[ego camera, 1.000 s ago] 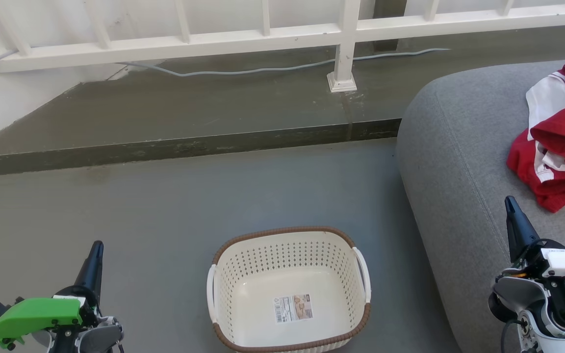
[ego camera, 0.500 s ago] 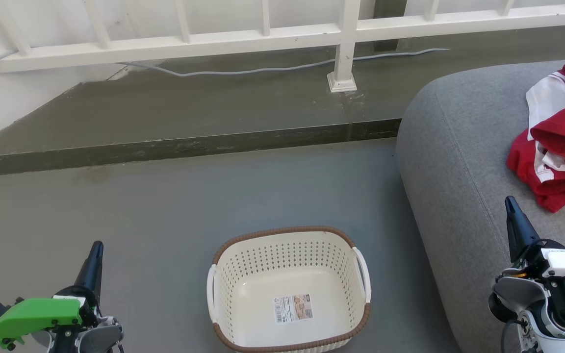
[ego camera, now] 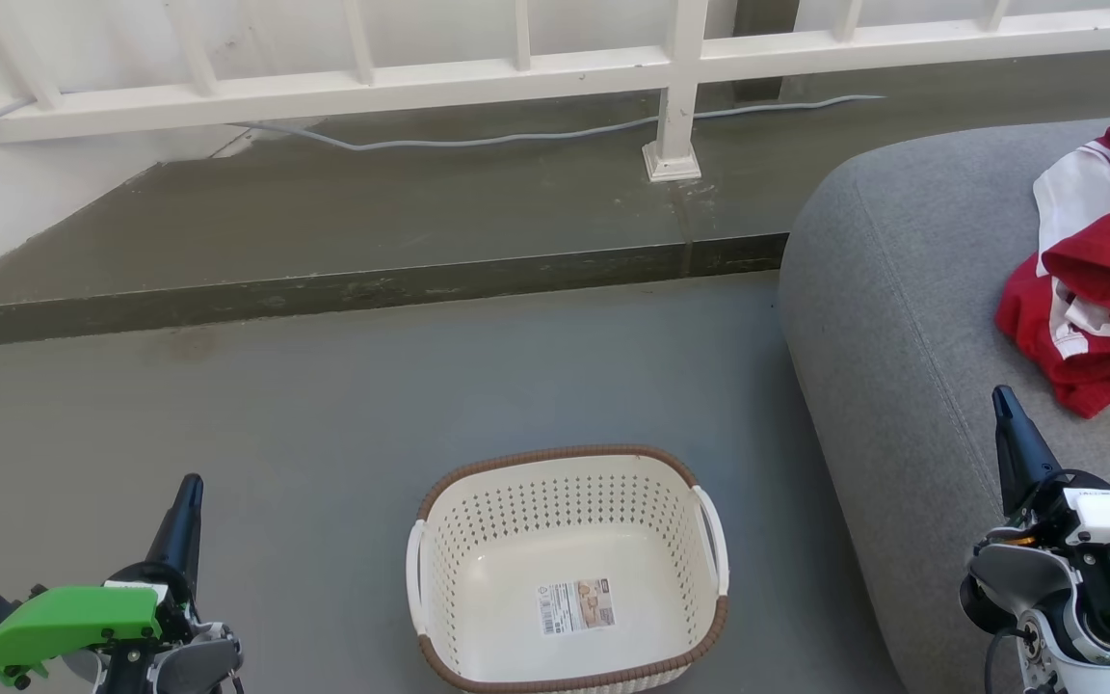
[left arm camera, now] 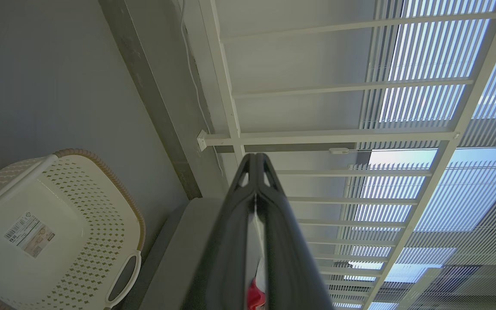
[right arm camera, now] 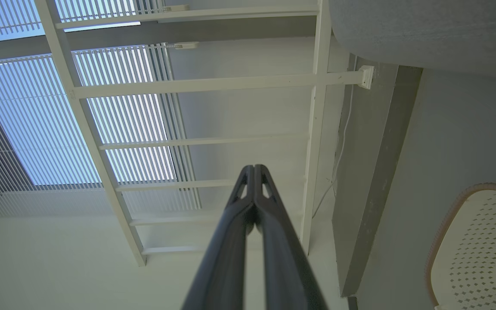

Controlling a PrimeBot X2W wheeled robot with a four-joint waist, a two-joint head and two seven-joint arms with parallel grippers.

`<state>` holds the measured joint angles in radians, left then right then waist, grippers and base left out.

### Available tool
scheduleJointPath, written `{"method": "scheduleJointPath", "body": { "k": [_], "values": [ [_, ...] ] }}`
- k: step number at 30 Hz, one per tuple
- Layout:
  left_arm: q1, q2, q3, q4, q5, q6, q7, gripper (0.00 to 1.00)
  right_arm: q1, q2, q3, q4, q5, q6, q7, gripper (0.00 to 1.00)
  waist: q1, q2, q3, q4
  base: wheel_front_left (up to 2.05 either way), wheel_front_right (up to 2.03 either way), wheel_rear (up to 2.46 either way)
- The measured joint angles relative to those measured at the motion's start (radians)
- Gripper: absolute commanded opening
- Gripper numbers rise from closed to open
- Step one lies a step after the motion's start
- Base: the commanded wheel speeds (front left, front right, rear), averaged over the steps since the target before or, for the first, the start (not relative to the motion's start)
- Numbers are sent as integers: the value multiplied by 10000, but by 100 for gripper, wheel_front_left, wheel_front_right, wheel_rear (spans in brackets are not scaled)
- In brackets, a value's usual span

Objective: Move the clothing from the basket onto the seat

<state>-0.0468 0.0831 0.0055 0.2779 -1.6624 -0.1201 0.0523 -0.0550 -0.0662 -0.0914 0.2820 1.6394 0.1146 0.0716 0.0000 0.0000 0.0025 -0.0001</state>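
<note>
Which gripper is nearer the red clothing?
The right gripper, shut by the seat, just short of the clothing; the left gripper, with the green housing, is across the basket.

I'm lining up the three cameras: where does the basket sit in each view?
Head view: the basket at bottom centre.
Left wrist view: the basket in the lower left corner.
Right wrist view: the basket at the lower right edge, cut off.
Shared landmark: the railing post's foot.

Glossy perforated plastic basket (ego camera: 439, 569); matt woven-cloth seat (ego camera: 892, 289); soft fabric clothing (ego camera: 1095, 280).
</note>
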Motion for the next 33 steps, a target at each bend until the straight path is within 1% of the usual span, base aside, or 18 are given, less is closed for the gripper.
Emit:
{"method": "scheduleJointPath", "body": {
  "k": [33],
  "values": [
    [-5,-17,36,15,0,0,56,0,-1,10,-15,-8,0,0,10,0,0,0,1,0,0,0,0]
  ]
}}
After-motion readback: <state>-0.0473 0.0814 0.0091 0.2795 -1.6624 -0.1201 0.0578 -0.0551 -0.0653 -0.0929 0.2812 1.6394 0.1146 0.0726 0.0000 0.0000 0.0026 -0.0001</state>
